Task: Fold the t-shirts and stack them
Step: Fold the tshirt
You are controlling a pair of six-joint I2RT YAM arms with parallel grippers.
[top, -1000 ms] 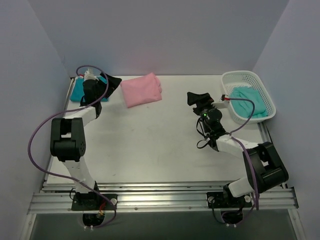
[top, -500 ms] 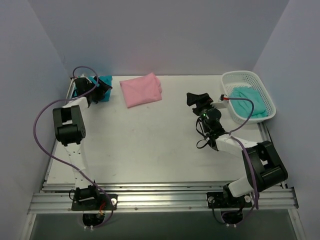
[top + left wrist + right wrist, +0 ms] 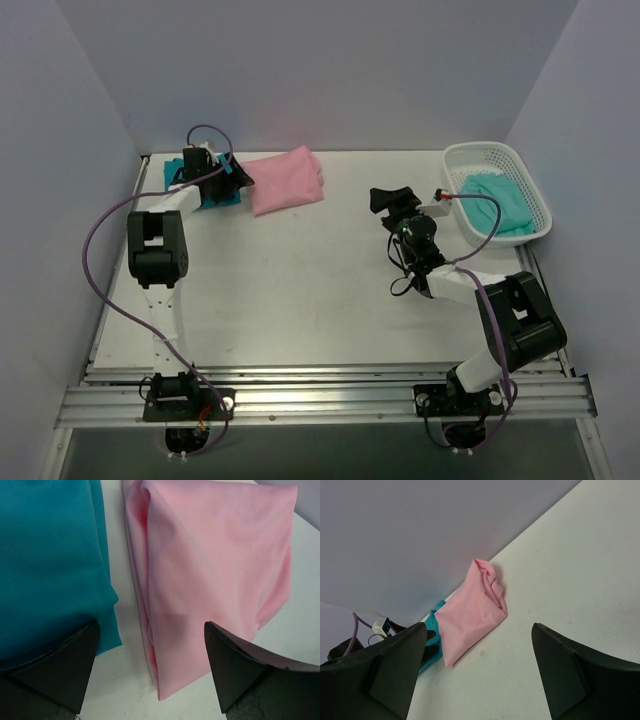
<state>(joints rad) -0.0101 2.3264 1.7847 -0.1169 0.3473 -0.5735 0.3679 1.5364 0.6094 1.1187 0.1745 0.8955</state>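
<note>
Black-fingered and spread wide, the right pincer [image 3: 388,199] hangs over the middle of the surface [image 3: 300,290] holding nothing. It has barely shifted in the last second.

Farther back on the left the change is plain. The left arm [image 3: 150,250] has swung its elbow in from the surface's left edge, and the left pincer [image 3: 236,180] has come round low over the seam between the teal shirt [image 3: 50,555] and the pink shirt [image 3: 215,555]. Its jaws stand fully apart, astride the pink's nearest corner, gripping nothing.

I read that as lining up to stack 1 folded shirt on the other — nothing is stacked yet. The 2 lie just beside each other at the far left, with a sliver of surface between them.

Pink is a folded oblong. Its long axis runs roughly left–right, with the right end skewed slightly farther back and the layers bunched there. Teal's edge runs parallel, and the arm hides much of it from above.

Farthest right, the mint shirt [image 3: 497,203] sits crumpled in the basket [image 3: 500,148] and looks unfolded.
</note>
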